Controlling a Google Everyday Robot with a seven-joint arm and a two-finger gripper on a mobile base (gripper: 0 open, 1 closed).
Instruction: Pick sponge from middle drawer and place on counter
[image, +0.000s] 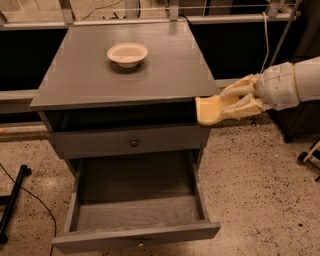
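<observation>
- A grey wooden cabinet stands in the middle of the view, seen from above and in front.
- Its flat top, the counter (150, 80), overhangs the body.
- A cream round bowl (127, 53) sits on the counter toward the back, near the centre.
- A white arm (295, 82) reaches in from the right edge of the view.
- At its end, the gripper (228, 105) hangs just off the counter's front right corner.
- The tan fingers (240, 88) are closed around the sponge (209, 111), one above it and one below.
- The sponge is a pale-yellow block held in the air, roughly level.
- It sits at about the height of the counter's front edge.
- Its left end overlaps the cabinet's right side in the view; whether it touches the cabinet cannot be told.
- It is not resting on the counter.
- Below the counter is a dark open slot.
- Under the slot is a closed drawer front with a round knob (134, 142).
- Beneath that, the middle drawer (135, 212) is pulled well out toward the viewer, showing a textured grey floor and long side walls.
- Nothing can be seen lying in the drawer.
- The cabinet stands on a speckled floor (260, 200).
- A black stand (12, 200) and a thin cable lie on the floor at the left.
</observation>
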